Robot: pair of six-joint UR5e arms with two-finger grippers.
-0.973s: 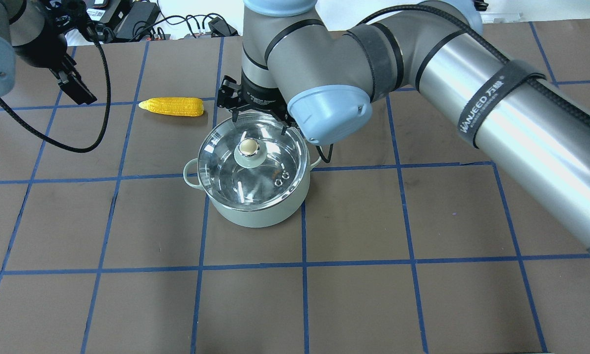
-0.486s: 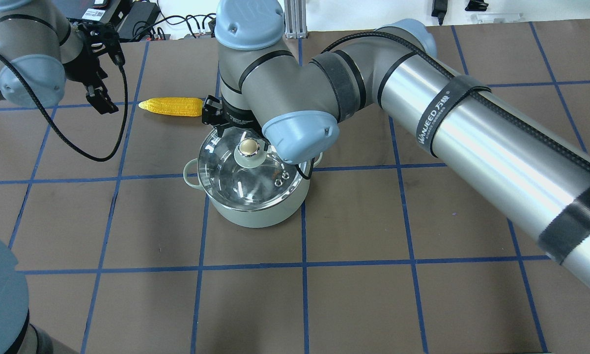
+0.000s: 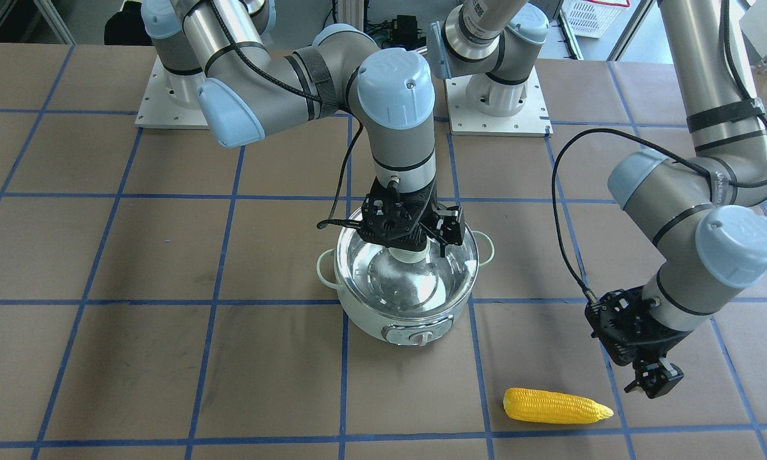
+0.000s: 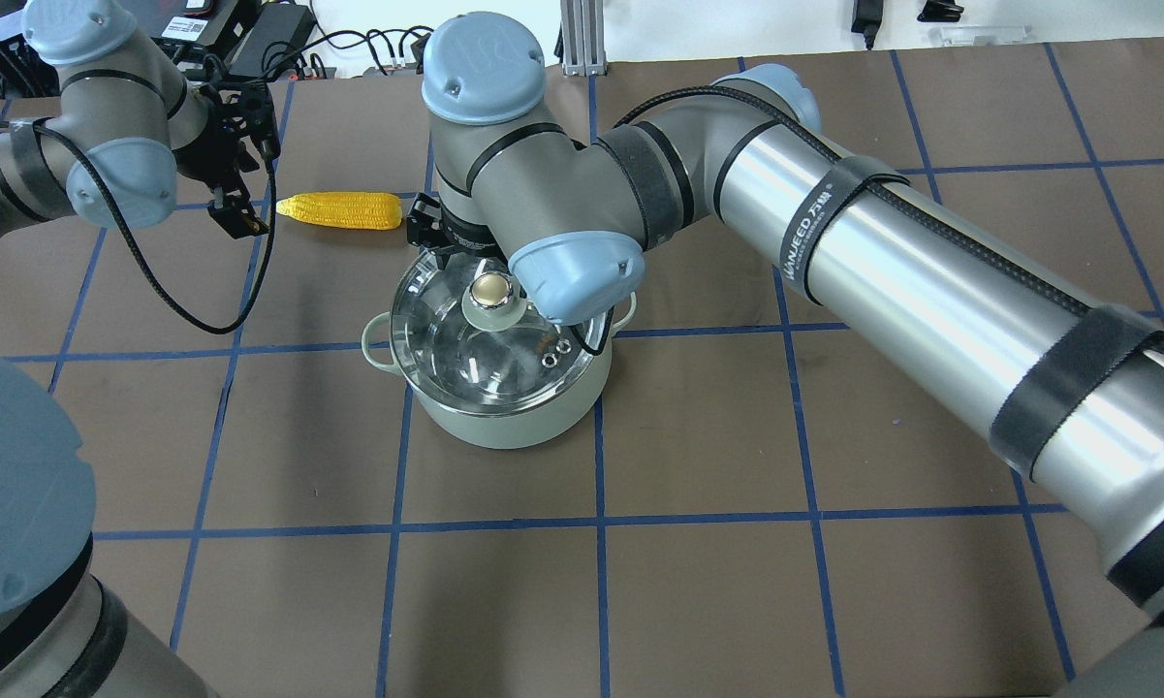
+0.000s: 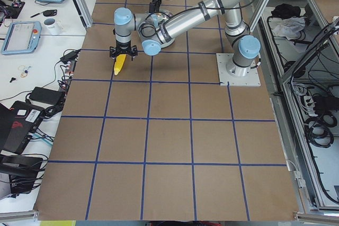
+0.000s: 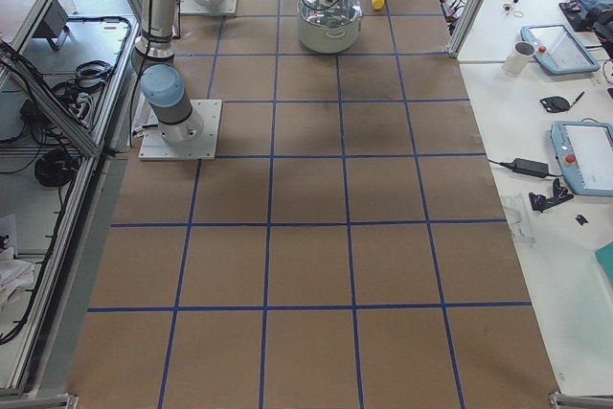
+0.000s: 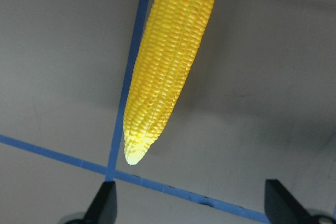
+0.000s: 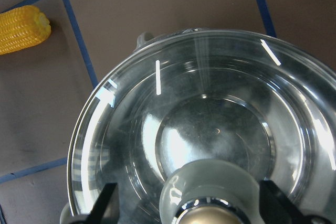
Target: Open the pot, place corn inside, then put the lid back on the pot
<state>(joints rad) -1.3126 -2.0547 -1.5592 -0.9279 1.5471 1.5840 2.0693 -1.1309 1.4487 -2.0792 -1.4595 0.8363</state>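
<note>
Here the right gripper (image 8: 190,204), jaws spread, hovers over the knob (image 4: 491,288) of the lid (image 4: 451,344) seated on the pot (image 4: 504,419) and should centre, close squarely, then lift straight up, while the corn (image 4: 339,209) lies at its ten o'clock by the spread left gripper (image 7: 191,202)

"WANJEED" in white — on the black strap (image 4: 827,228) around the right arm (image 4: 930,301).

In the overhead view, the left gripper (image 4: 240,221) is now lower and further right than a second ago. It is out of the upper-left corner and just beside the pointed tip of the corn (image 4: 341,209). The right gripper (image 3: 418,244) is further left, straddling the knob (image 4: 492,291) instead of behind the rim. A left arm (image 4: 19,504) joint now fills the lower-left corner.
</note>
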